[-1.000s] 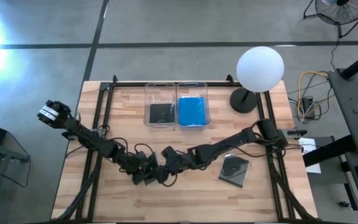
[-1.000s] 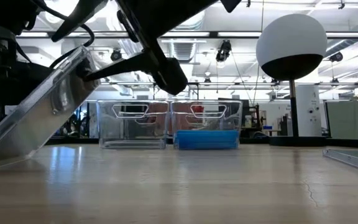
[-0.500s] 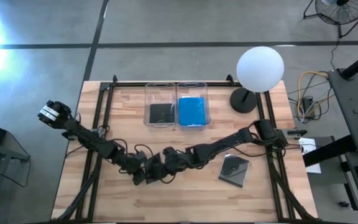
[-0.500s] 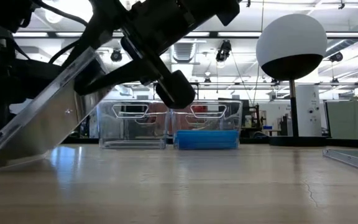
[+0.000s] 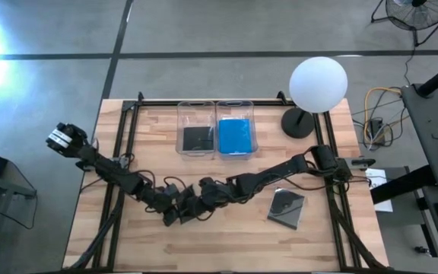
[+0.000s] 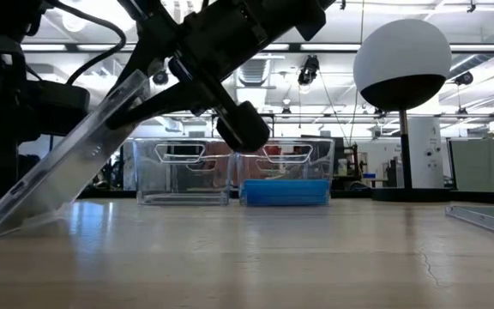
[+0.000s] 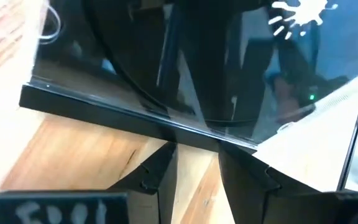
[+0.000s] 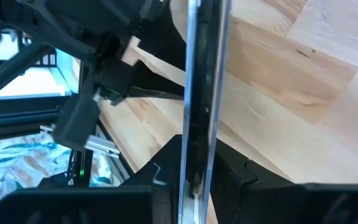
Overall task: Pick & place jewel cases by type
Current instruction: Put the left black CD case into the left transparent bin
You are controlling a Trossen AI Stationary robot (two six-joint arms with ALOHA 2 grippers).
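Right gripper's fingers [image 8: 166,180] pinch an edge-on jewel case [image 8: 201,93] above the table [image 8: 278,118]
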